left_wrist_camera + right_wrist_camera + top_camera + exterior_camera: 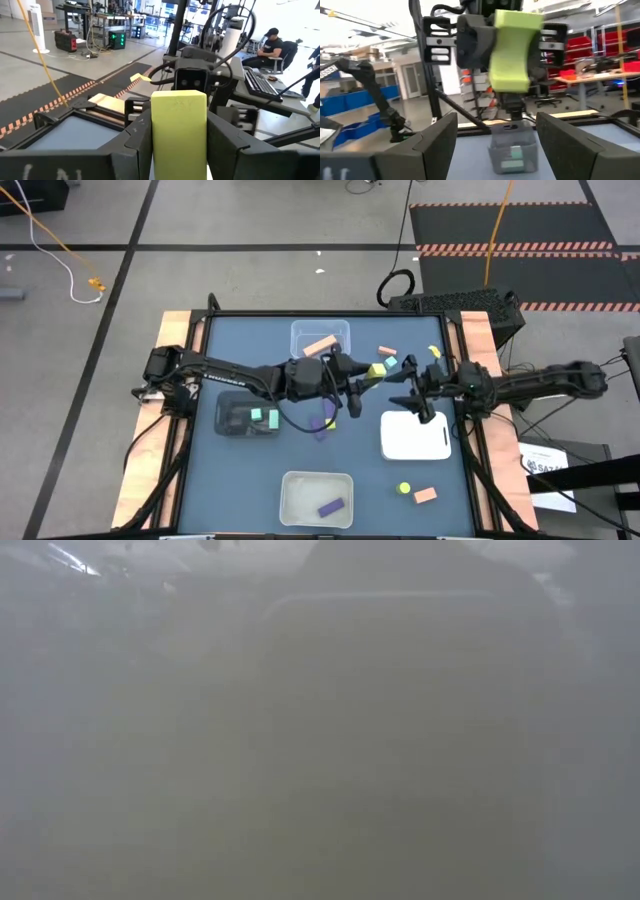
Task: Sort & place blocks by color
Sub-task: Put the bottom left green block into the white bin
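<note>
My left gripper [358,388] reaches level over the middle of the table, shut on a yellow-green block [179,130] that also shows from the front in the right wrist view [516,50]. My right gripper [412,392] faces it from the table's right side, a short way off. Its fingers [442,137] stand open with nothing between them. Loose blocks lie on the blue table: a teal one [387,351], a yellow-green one [378,368], a purple one [322,425], an orange one [425,495] and a round yellow-green piece [404,489]. My left gripper pinches the yellow-green block by two opposite sides [156,135] between its two fingers. The fingers come level from the table's left, and the block's end sticks out past them toward my right gripper. The block is lifted clear of the table.
A clear tray [320,332] at the far edge holds an orange block. A black tray [232,420] on the left holds teal blocks, a clear tray [300,498] near the front holds a purple one, and a white tray [415,438] lies on the right. The low view shows only haze.
</note>
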{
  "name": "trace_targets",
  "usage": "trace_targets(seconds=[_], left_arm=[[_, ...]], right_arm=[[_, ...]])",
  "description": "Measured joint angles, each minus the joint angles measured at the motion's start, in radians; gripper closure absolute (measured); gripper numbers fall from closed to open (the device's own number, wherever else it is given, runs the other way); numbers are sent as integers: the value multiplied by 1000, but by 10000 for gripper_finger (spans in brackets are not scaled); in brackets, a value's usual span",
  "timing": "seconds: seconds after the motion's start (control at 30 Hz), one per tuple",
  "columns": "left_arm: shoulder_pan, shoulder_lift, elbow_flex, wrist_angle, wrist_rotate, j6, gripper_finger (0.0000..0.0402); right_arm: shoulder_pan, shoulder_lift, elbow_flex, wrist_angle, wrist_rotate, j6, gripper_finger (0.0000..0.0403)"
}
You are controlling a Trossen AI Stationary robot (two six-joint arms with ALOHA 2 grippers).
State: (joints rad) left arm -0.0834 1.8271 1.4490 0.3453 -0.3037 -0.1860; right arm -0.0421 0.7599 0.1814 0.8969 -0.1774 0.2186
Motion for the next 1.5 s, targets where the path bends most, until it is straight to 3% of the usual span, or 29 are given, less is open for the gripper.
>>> trace_targets(seconds=[0.3,0.7,0.83,1.03,1.3,1.5], left_arm=[[-27,0,0,-42,0,-11,264],[-50,1,0,-83,-13,-7,265],[-50,1,0,-75,-15,-2,265],[-51,1,0,-81,-13,0,261],[-51,1,0,-113,-15,-34,218],[-50,1,0,-168,-25,-63,208]], right_arm=[[32,247,162,11,1,-34,140],[54,320,237,20,-2,-48,144],[62,341,247,19,-2,-26,180],[62,349,252,31,-6,6,290],[62,346,252,20,-6,5,290],[12,320,253,-124,10,-1,290]])
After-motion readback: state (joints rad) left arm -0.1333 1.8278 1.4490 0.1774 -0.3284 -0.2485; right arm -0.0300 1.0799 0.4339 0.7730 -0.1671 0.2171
